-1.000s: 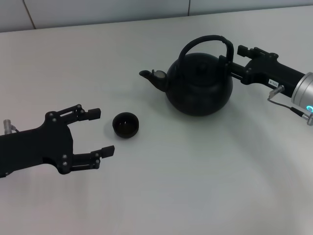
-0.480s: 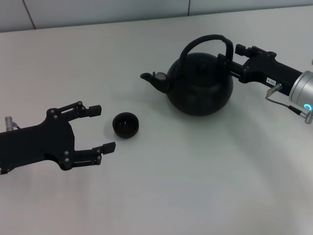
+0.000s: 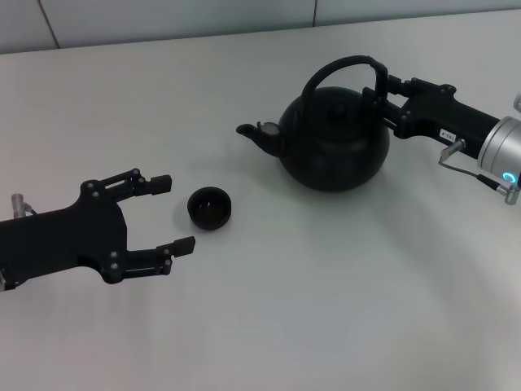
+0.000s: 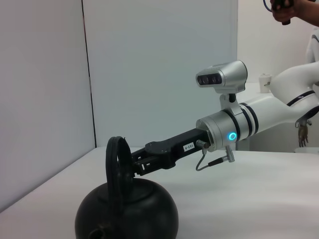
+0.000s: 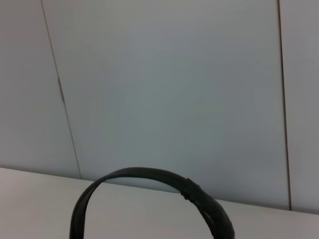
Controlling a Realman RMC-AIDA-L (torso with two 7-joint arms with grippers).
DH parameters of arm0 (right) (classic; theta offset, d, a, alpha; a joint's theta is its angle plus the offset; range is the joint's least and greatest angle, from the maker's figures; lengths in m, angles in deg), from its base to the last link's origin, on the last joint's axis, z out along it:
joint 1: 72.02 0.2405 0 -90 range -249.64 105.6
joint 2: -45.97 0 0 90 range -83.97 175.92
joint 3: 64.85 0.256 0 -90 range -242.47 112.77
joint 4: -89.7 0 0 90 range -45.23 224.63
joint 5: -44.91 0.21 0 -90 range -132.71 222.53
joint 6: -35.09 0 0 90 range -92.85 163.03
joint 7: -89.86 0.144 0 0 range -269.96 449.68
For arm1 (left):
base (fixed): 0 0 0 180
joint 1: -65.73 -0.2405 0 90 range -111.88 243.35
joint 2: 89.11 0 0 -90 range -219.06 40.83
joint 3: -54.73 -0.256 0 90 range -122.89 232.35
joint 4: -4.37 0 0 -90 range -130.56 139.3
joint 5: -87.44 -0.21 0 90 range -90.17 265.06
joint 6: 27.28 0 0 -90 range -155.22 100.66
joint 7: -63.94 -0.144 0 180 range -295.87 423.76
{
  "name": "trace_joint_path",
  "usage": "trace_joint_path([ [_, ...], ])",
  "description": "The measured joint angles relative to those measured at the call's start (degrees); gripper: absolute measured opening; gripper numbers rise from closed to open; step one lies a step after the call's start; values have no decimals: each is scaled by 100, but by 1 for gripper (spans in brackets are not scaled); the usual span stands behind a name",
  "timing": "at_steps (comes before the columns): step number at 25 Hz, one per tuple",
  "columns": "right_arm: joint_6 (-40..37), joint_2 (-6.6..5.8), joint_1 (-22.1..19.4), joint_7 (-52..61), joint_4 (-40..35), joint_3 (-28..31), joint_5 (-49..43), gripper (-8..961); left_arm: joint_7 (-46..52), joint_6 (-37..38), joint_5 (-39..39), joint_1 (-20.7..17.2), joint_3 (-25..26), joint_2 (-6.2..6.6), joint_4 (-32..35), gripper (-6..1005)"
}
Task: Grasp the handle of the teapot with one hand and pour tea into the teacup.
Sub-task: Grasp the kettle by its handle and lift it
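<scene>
Black and matte, the teapot (image 3: 334,142) stands upright on the pale surface (image 3: 326,309), and I use it as the landmark for all places. Its short spout (image 3: 259,136) points toward the robot's left side. The handle (image 3: 346,71) rises as a tall arch over the top of the teapot.

On the robot's right side of the teapot, the right pincer (image 3: 383,102) reaches in level with the handle. Its fingers are at the right leg of the arch, just above the shoulder of the pot. In the left wrist view the same pincer (image 4: 130,164) meets the handle (image 4: 117,172) from the side, and the fingers seem to lie on both sides of the hoop. I cannot tell if they press it firmly or only stand around it.

The teacup (image 3: 209,208) is on the surface on the spout side of the teapot, nearer to the robot and apart from the pot. It stands upright with its mouth up.

Farther from the teapot than the teacup, the left pincer (image 3: 177,213) hovers well above the surface. Its two fingers (image 3: 155,185) are spread wide and point toward the teacup. They hold nothing and do not touch the cup.

The right wrist view shows only the top of the arched handle (image 5: 164,191) before a grey wall (image 5: 164,84).
</scene>
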Motion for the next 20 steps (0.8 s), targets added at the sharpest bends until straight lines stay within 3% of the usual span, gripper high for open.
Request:
trace_joint_path([
  [20, -164, 7, -26, -249, -1, -13, -43, 298, -32, -3, 0, -8, 11, -23, 0, 844],
])
